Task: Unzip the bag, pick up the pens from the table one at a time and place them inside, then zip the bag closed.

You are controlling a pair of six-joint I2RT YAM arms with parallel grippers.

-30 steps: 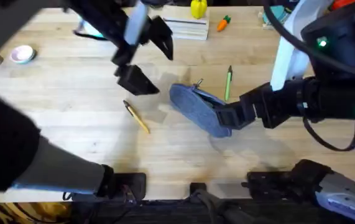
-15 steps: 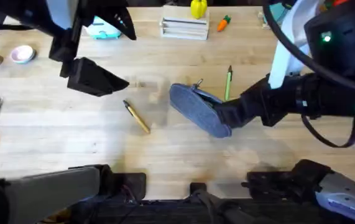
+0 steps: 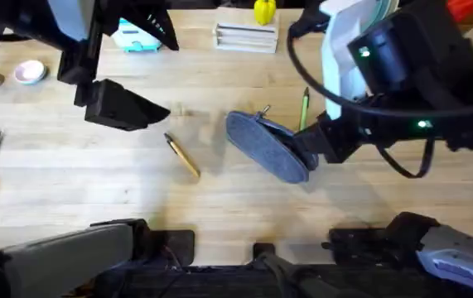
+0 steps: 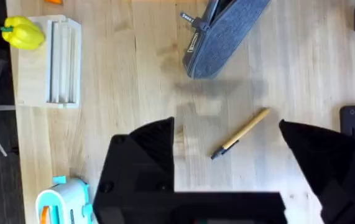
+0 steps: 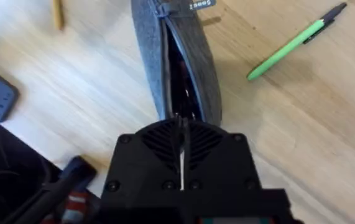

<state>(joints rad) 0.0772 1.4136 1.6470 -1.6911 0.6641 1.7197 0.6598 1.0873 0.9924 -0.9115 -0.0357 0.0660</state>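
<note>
Your right gripper [image 5: 181,127] is shut above the end of the bag [image 3: 267,147], mid-table and unzipped. Your left gripper [image 4: 227,140] hangs wide over the yellow-tan pen [image 4: 240,133]; the green pen [image 3: 304,109] lies behind the bag.

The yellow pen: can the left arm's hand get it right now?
Probably yes. The yellow pen lies alone on bare table, apart from the bag. The left hand hangs open above it, with nothing in between.
</note>
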